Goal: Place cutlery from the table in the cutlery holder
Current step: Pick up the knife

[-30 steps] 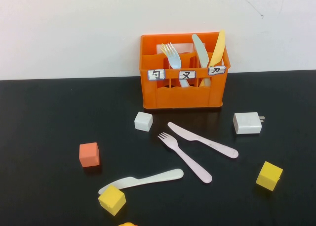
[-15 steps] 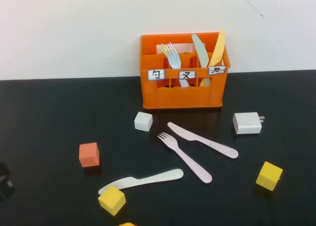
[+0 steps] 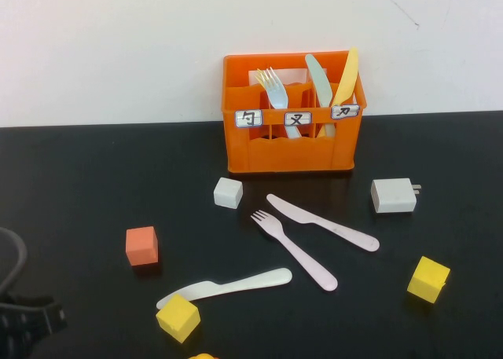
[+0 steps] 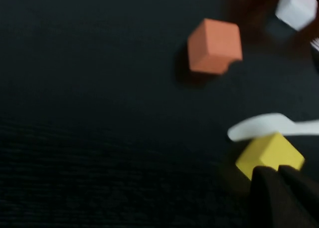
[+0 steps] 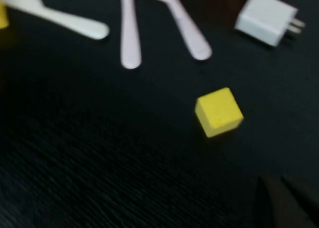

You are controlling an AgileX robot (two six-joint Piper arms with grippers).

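Note:
Three pieces of cutlery lie on the black table (image 3: 94,178): a pale pink knife (image 3: 322,222), a pale pink fork (image 3: 295,250) and a whitish knife (image 3: 224,287). The orange cutlery holder (image 3: 288,151) stands behind them at the table's far edge. It holds a light blue fork, a light green knife and a yellow knife. My left gripper (image 3: 55,320) is at the near left edge, shut and empty. In the left wrist view the left gripper (image 4: 278,174) sits just short of a yellow cube (image 4: 269,155) and the whitish knife (image 4: 269,127). My right gripper (image 5: 280,182) is shut and empty, out of the high view.
An orange cube (image 3: 142,245), a white cube (image 3: 228,192), a white charger (image 3: 394,195) and two yellow cubes (image 3: 178,317) (image 3: 428,279) are scattered around the cutlery. A white wall rises behind the holder.
My left arm has come into the high view at the near left corner and moved further in. Nothing on the table has moved.

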